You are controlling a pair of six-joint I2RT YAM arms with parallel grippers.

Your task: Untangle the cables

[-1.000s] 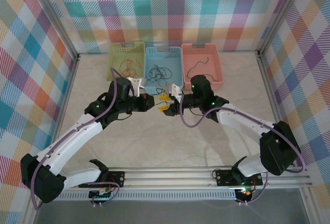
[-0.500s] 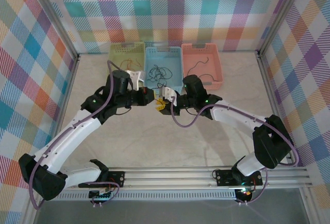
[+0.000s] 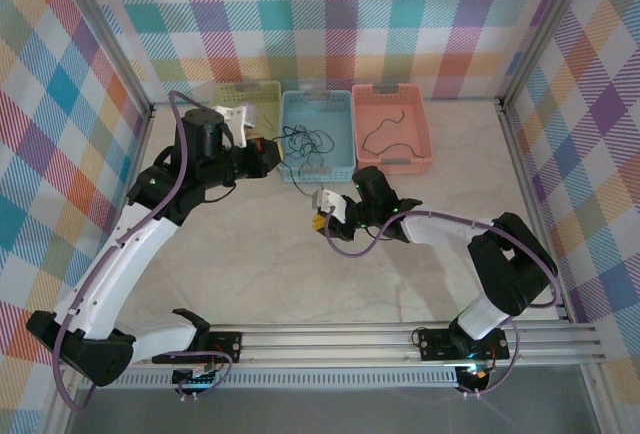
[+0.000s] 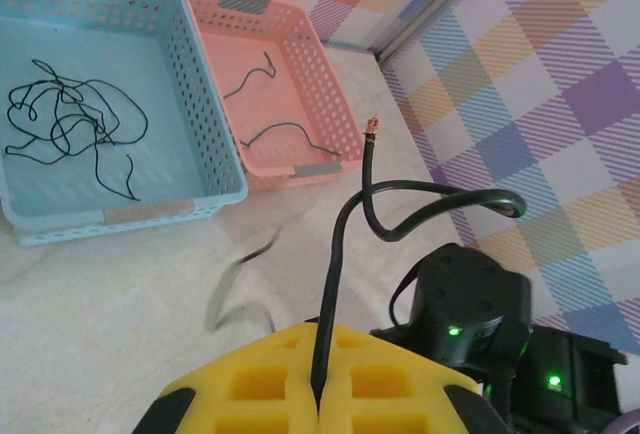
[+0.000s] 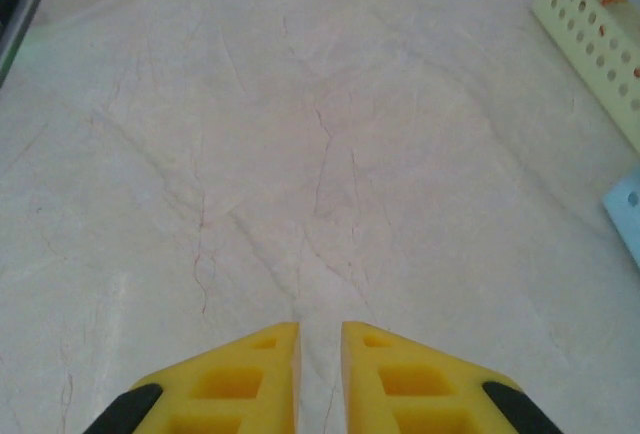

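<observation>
Between the shut yellow pads of the left gripper (image 4: 318,339) a dark cable (image 4: 333,254) is pinched, curling up to a bare copper tip. More black cables (image 4: 62,132) lie tangled in the blue basket (image 4: 215,169), and two dark cables (image 4: 285,128) lie in the pink basket (image 4: 325,94). Low over the marble table (image 5: 250,154), the right gripper (image 5: 320,344) has its jaws a sliver apart, empty.

My left gripper (image 4: 318,354) has matt yellow pads of moulded plastic with square hollows, and the cable (image 4: 332,264) in them has a smooth, faintly glossy black sheath with bare coppery metal at its tip. The blue basket (image 4: 200,199) and pink basket (image 4: 325,104) are smooth perforated plastic. The table (image 5: 250,134) under my right gripper (image 5: 320,339) looks pale, matt and stone-like, with fine veins.
</observation>
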